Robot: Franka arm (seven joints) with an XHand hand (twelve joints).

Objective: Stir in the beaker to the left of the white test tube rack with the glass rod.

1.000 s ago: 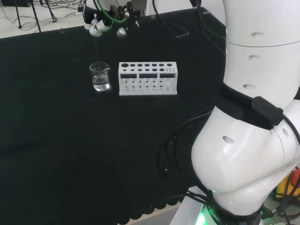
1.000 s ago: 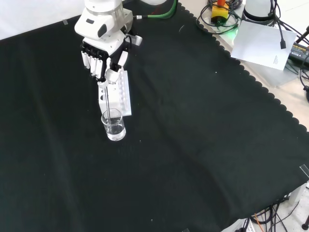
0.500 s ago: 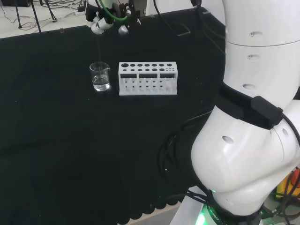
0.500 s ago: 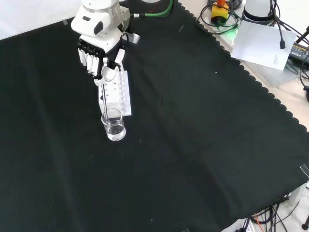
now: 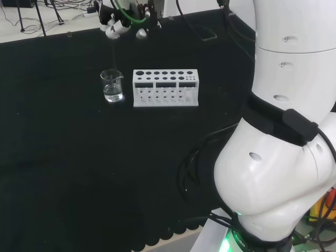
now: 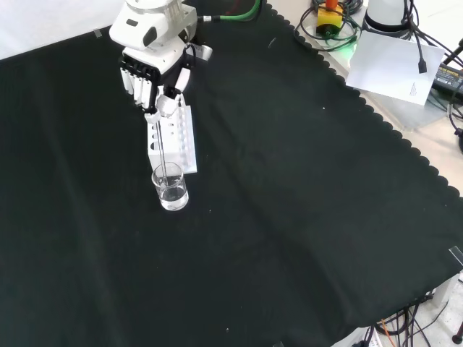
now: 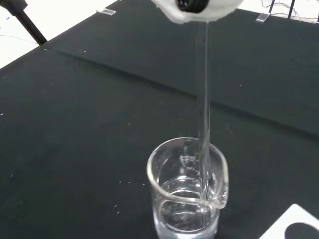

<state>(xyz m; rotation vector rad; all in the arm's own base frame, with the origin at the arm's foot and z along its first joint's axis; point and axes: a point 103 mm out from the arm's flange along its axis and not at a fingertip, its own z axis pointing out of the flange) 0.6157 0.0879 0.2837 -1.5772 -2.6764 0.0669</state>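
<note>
A small clear beaker [image 5: 112,86] with some clear liquid stands on the black cloth, just left of the white test tube rack [image 5: 165,88] in the head view. In the front view the beaker [image 6: 169,187] sits below the rack [image 6: 172,141]. The hand [image 6: 154,63] hangs above the beaker, fingers curled and pinching a thin glass rod [image 6: 163,148]. The rod [image 7: 203,104] runs straight down from the hand [image 7: 195,9] into the beaker [image 7: 187,189], near the spout side of its rim. In the head view the hand [image 5: 119,26] is far up over the beaker.
The arm's large white links [image 5: 283,131] stand at the right of the head view. Cables, a white sheet [image 6: 394,65] and gear lie beyond the cloth's scalloped edge at the front view's upper right. Open black cloth spreads around the beaker and rack.
The hand has shifted slightly with the rod; in the head view it moved a little right. Beaker and rack have not moved.
</note>
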